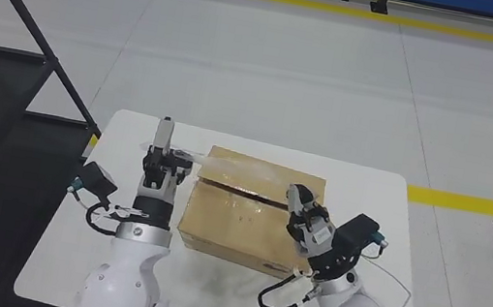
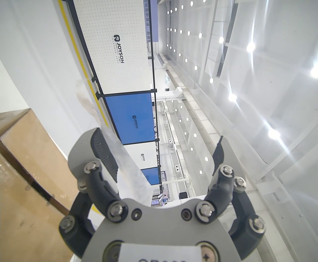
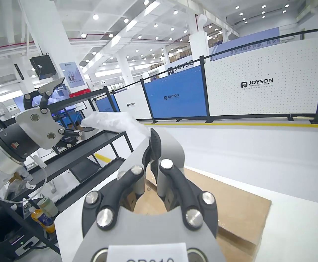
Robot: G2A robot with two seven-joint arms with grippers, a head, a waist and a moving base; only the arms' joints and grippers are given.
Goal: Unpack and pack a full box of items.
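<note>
- Brown cardboard box (image 1: 246,217) on the white table (image 1: 368,189), flaps down, dark seam across the top, contents hidden.
- Right gripper (image 3: 151,147) over the box top, pinched tight on a translucent white plastic strip (image 3: 111,121).
- Left gripper (image 2: 159,137) just beside the box's edge, spread wide, strip lying against one ribbed finger pad (image 2: 104,151), not clamped.

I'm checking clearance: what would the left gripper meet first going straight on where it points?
Nothing close, it seems: the left gripper is open and aims into free space beside the box. Only the white strip lies along one finger. Depth is unclear.
</note>
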